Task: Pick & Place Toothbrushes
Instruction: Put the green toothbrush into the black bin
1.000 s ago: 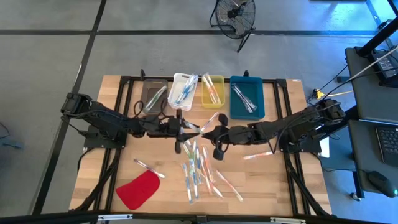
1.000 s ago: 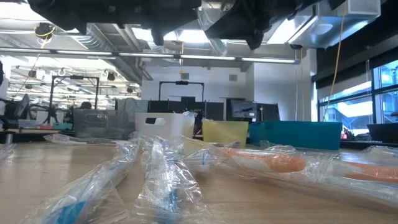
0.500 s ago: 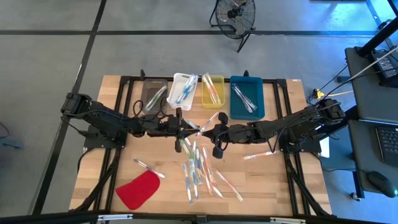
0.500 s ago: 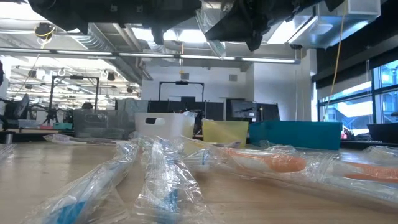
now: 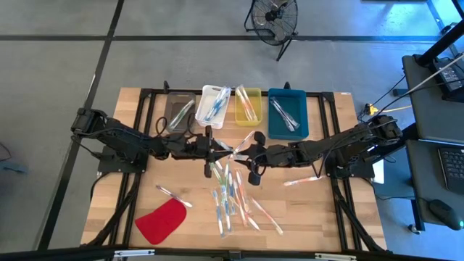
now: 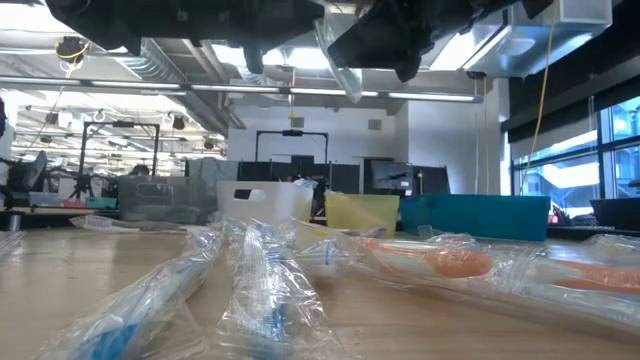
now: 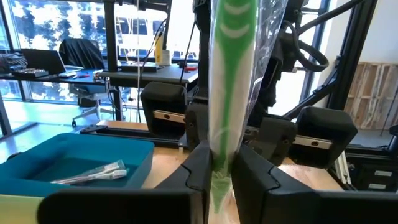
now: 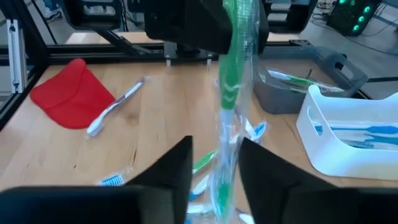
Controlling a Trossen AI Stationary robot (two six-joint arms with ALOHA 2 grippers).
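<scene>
From above, the two arms are meeting over the middle of the table [image 5: 138, 181], the left gripper [image 5: 217, 151] and the right gripper [image 5: 243, 152] facing each other with a wrapped green toothbrush [image 5: 230, 152] bridging them. Four bins are sitting along the far edge: a grey bin [image 5: 177, 110], a white bin [image 5: 214, 104], a yellow bin [image 5: 248, 105] and a blue bin [image 5: 288, 112], each already holding at least one brush, while a loose pile of toothbrushes [image 5: 232, 199] is waiting nearer the front beside a red cloth [image 5: 161, 221], so the sorting looks partly done with much left. At table height, wrapped brushes are lying in the foreground. Through the left wrist camera, the left fingers are pinching the green toothbrush, which is standing upright in crinkled clear wrap. Through the right wrist camera, the right fingers are standing apart on either side of the wrapped brush, seemingly not clamping it.
</scene>
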